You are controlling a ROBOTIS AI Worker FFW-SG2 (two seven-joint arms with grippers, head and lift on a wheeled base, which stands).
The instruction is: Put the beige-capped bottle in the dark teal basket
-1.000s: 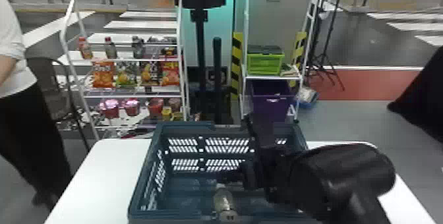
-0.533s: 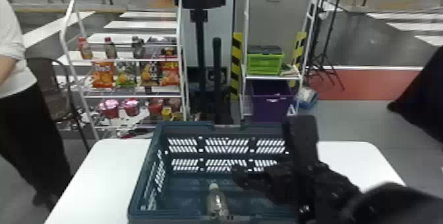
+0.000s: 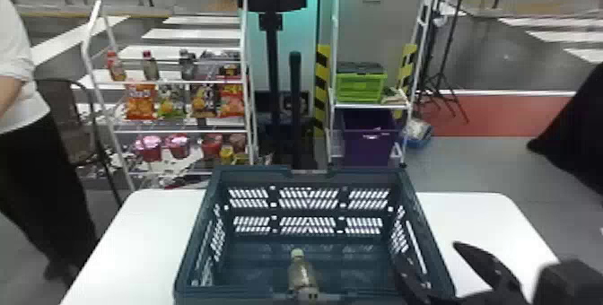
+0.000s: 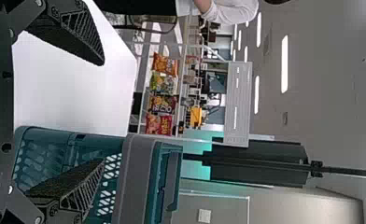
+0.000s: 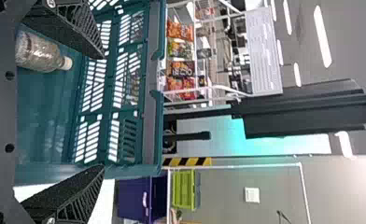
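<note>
You are facing a white table [image 3: 148,228] spanning the bottom of the head view; at lower center, the dark teal basket [image 3: 251,173] is sitting on it; at lower right, your right gripper [image 3: 426,252] is hanging by the basket's right wall, spread wide and gripping nothing; your left gripper [image 4: 102,112] is also standing wide open, empty. Your step is looking like a clean withdrawal; you should be drawing the right fingers up and outward without snagging the rim or nudging the load; inside, near the front wall, the beige-capped bottle [image 3: 301,277] is lying see-through, its small pale cap [image 3: 296,253] pointing toward the far wall.
</note>
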